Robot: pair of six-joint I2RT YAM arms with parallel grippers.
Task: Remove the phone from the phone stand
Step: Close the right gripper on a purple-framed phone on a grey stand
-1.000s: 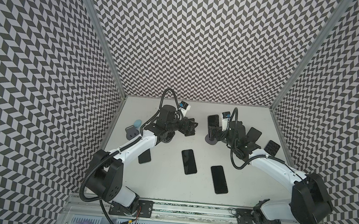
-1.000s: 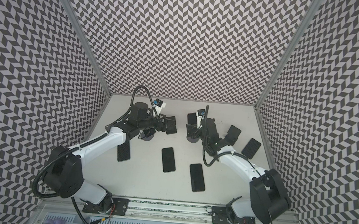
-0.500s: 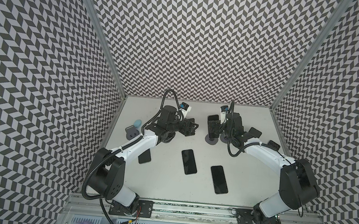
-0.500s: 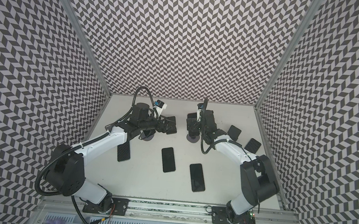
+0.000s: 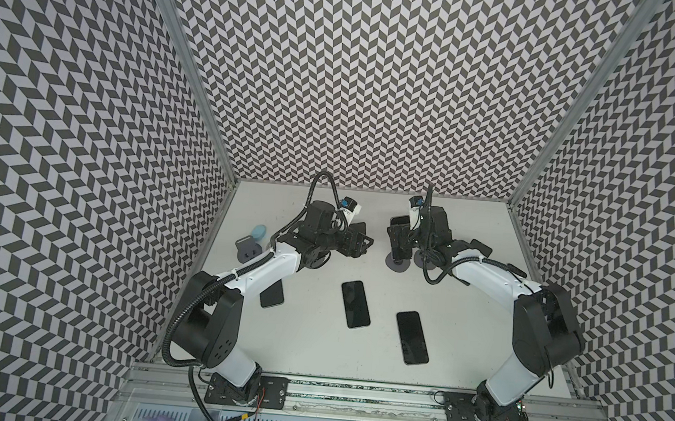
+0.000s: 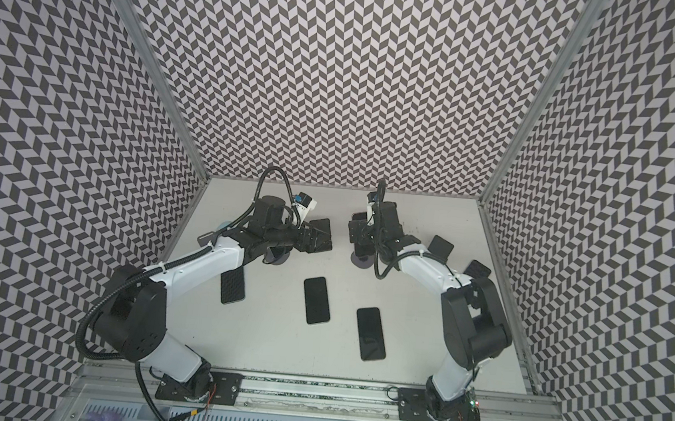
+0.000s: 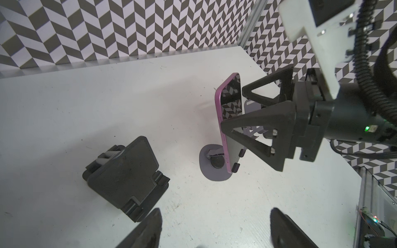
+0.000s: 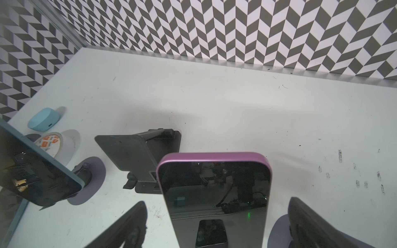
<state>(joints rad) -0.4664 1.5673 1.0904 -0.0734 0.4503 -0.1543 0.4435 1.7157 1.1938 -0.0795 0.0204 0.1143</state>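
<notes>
1. Phone [image 7: 231, 103], pink-edged, stands upright in the phone stand [image 7: 207, 171]. The stand's round grey base rests on the desk [image 5: 462, 335] near the back edge, a little right of the middle.
2. Right gripper [image 8: 218, 201] is spread wide, with one finger on each side of the phone. The right wrist view shows a gap at both fingers, so no contact.
3. Left gripper [image 7: 216, 211] is released and empty. It hovers near the back edge, left of the middle, just beside an empty black stand [image 7: 126, 174].
4. Dark phone [image 5: 355, 309] and second dark phone [image 5: 412, 337] lie flat mid-desk. Textured phone [image 6: 232, 292] lies partly under the left arm.
5. Light-blue case [image 8: 44, 119] sits near the left edge.
</notes>
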